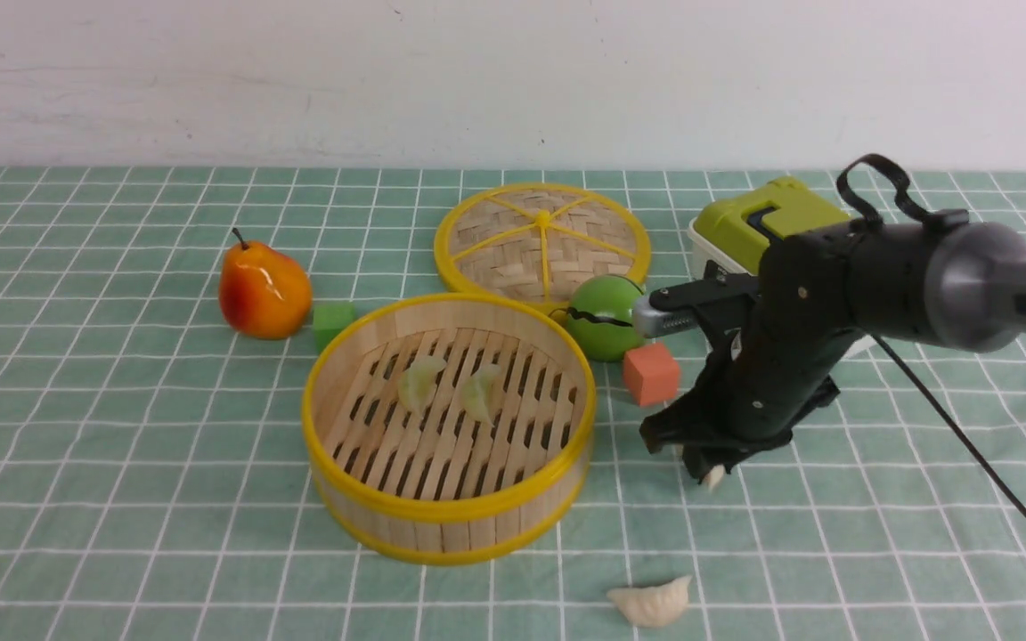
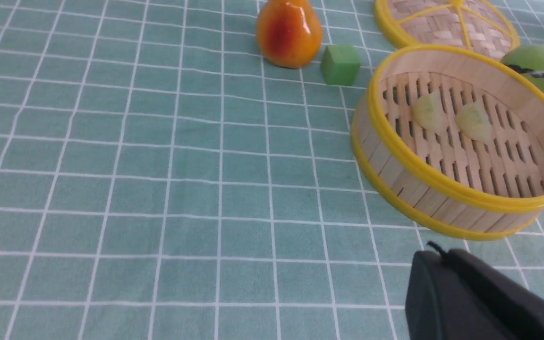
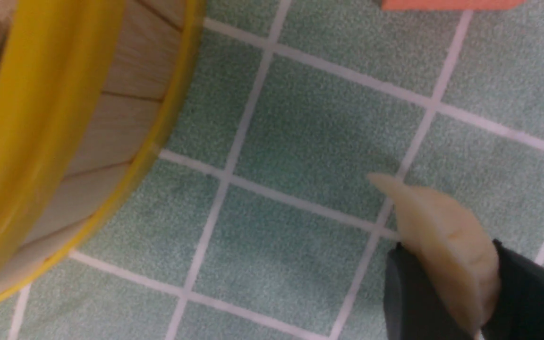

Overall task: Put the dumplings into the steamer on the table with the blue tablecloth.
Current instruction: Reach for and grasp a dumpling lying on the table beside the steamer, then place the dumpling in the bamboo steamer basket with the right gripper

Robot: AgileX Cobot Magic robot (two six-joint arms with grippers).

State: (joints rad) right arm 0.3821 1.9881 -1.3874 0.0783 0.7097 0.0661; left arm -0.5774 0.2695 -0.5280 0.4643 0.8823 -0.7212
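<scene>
My right end effector (image 3: 451, 283) is closed about a creamy dumpling (image 3: 446, 231), across its plump middle, likely so it won't twist; my left (image 2: 435, 252) is shut on nothing. The bench (image 1: 157, 499) carries all. The steamer (image 1: 451, 509) sits open and upright beside my grasp, probably for a short carry. Inside, two pale green dumplings lie apart, leaving room. Another creamy one (image 1: 653, 603) waits nearer me on the cloth.
</scene>
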